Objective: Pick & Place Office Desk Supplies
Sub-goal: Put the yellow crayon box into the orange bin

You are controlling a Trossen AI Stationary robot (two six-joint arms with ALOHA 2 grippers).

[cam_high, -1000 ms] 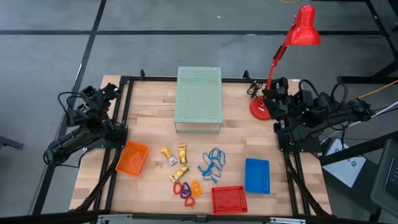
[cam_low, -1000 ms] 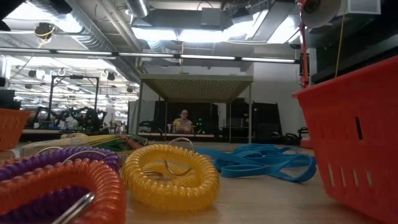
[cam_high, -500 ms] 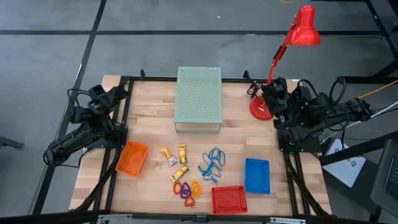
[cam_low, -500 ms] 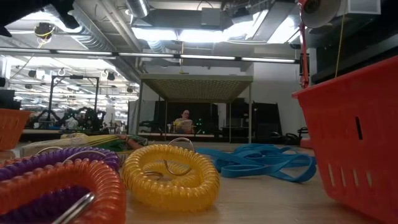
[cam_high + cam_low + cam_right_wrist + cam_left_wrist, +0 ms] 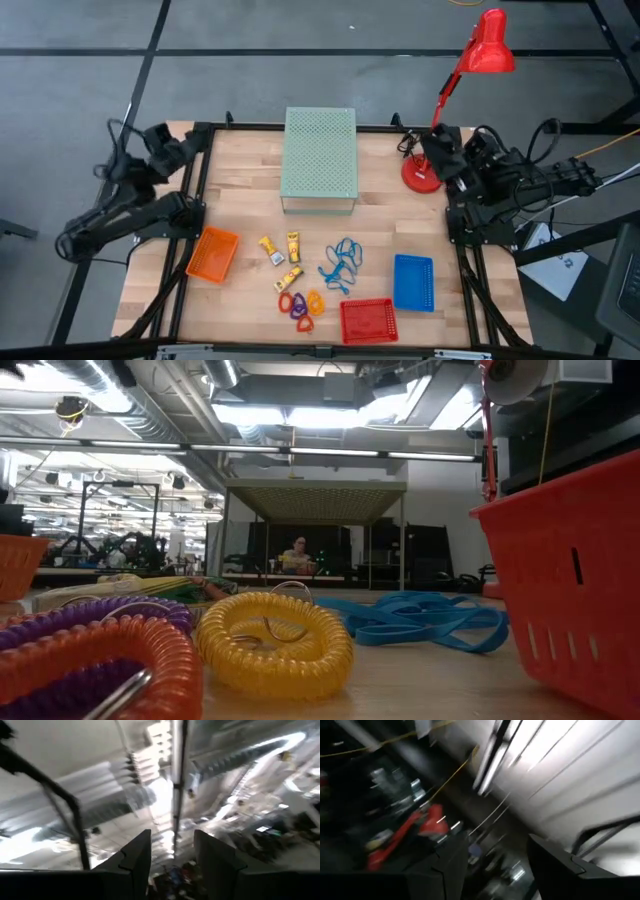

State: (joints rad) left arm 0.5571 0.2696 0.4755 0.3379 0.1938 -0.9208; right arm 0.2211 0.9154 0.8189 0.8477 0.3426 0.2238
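Note:
Three yellow stubby pieces (image 5: 281, 256) lie on the wooden table's middle. Nearer the front edge lie the orange, purple and red ring clips (image 5: 300, 302), which show close up in the low view as an orange (image 5: 90, 665), a purple (image 5: 70, 616) and a yellow coil (image 5: 275, 645). The tangle of blue loops (image 5: 341, 262) (image 5: 420, 618) lies to their right. My left gripper (image 5: 168, 142) (image 5: 495, 865) is raised over the table's far left edge, open, tipped upward. My right gripper (image 5: 440, 152) (image 5: 172, 855) hangs by the lamp's base, open, also tipped upward. Neither has anything between its fingers.
A pale green perforated box (image 5: 320, 155) stands at the back middle. A red desk lamp (image 5: 470, 70) stands at the back right. An orange basket (image 5: 213, 254), a blue basket (image 5: 413, 282) and a red basket (image 5: 368, 320) (image 5: 570, 580) sit around the supplies.
My left gripper has gone a little toward the table's far edge, and tipped upward away from the table. Its fingers stay apart. The supplies have not moved.

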